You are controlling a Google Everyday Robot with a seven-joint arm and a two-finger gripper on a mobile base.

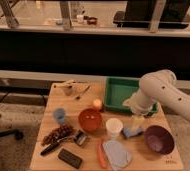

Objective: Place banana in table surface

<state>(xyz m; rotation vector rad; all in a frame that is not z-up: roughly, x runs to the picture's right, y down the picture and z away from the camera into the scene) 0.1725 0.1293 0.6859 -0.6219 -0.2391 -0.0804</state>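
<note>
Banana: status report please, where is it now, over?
Gripper open, over table surface near green tray. Banana right under it; held or resting, cannot tell. Blue sponge and white cup crowd the spot.
</note>
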